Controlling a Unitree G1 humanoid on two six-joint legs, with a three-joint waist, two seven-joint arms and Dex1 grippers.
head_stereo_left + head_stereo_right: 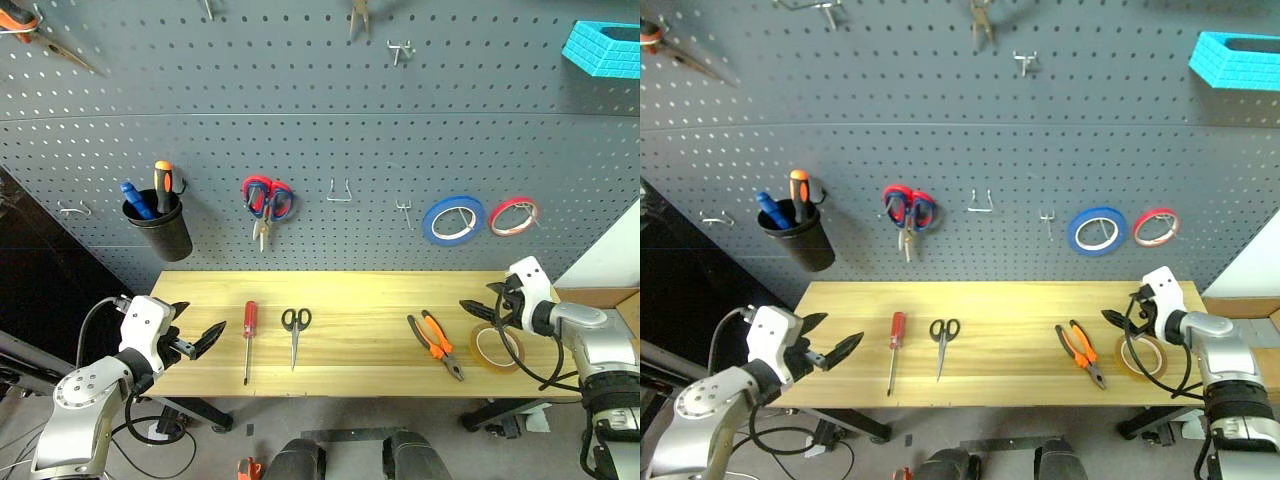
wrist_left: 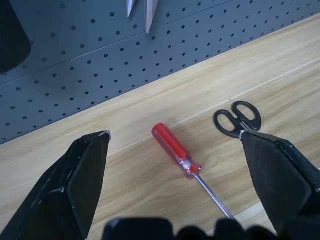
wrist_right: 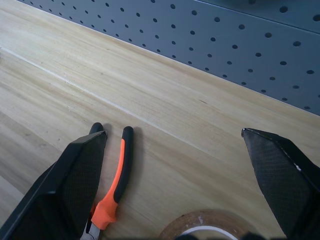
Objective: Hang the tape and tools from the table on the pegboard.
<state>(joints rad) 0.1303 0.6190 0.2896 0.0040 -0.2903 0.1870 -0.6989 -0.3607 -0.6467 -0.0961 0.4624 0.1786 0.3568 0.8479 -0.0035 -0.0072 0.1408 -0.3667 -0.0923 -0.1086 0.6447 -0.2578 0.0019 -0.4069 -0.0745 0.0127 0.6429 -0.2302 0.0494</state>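
Observation:
On the light wooden table [image 1: 360, 290] lie, from left to right, a red-handled screwdriver [image 1: 249, 332], black-handled scissors [image 1: 295, 330], orange-and-black pliers [image 1: 437, 344] and a yellow-tan tape ring [image 1: 497, 348]. Behind it rises the dark grey pegboard [image 1: 300, 120]. My left gripper [image 1: 203, 320] hovers open at the table's left end, pointing at the screwdriver [image 2: 175, 154] with the scissors [image 2: 239, 119] just beyond. Above the tape [image 3: 210, 226] my right gripper [image 1: 477, 297] stands open, with the pliers handles [image 3: 119, 180] beside one finger. Neither gripper holds anything.
On the pegboard hang a black cup [image 1: 162, 228] of blue and orange tools, red-and-blue scissors [image 1: 266, 203], a blue tape ring [image 1: 453, 219] and a red tape ring [image 1: 513, 215]. Bare hooks [image 1: 340, 192] sit between them. A teal basket [image 1: 603, 47] hangs top right.

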